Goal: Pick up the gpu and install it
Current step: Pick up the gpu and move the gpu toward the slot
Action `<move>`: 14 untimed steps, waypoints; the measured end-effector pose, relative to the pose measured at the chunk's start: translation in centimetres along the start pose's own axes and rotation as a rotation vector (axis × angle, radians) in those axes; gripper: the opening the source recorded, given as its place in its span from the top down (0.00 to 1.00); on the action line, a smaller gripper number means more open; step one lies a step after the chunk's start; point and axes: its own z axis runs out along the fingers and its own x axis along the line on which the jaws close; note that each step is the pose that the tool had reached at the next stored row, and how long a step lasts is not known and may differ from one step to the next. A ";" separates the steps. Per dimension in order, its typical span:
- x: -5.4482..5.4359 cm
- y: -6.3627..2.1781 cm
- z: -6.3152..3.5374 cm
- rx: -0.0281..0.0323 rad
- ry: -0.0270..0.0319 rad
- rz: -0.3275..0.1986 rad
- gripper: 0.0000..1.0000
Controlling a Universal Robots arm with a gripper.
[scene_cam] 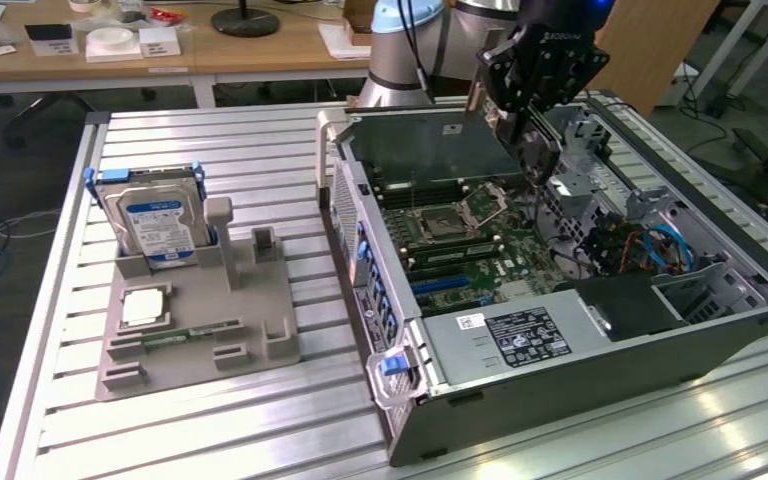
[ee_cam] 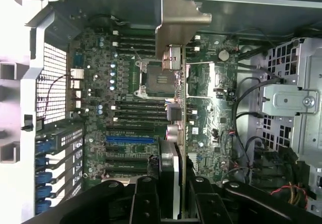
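Exterior view: gpu [scene_cam: 418,150] held over the open case [scene_cam: 558,385].
My end effector [scene_cam: 534,150] is clenched on the card's end, edge-down (so its connector faces the slots [scene_cam: 440,283], I judge), at about half past one from the CPU socket [scene_cam: 448,212], not yet seated.

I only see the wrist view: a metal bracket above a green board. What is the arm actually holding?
Observer: A gpu. The gripper grips it on edge, dark face showing, over an open case.
Visitor: Is it plugged in?
Observer: It doesn't look so. From outside, it sits raised above the board, at the case's far end.
Visitor: Is anything lying beside the computer?
Observer: Yes. On the exterior view's left, a grey holder carries a hard drive standing upright.
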 end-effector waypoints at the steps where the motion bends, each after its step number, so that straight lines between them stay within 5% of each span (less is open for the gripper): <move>1: -0.1 0.00 0.01 -0.0003 0.0000 0.000 0.72; 7: -1.7 -0.04 0.05 -0.0038 0.0000 -0.001 0.72; 14: -2.1 -0.07 0.05 -0.0075 0.0000 -0.001 0.72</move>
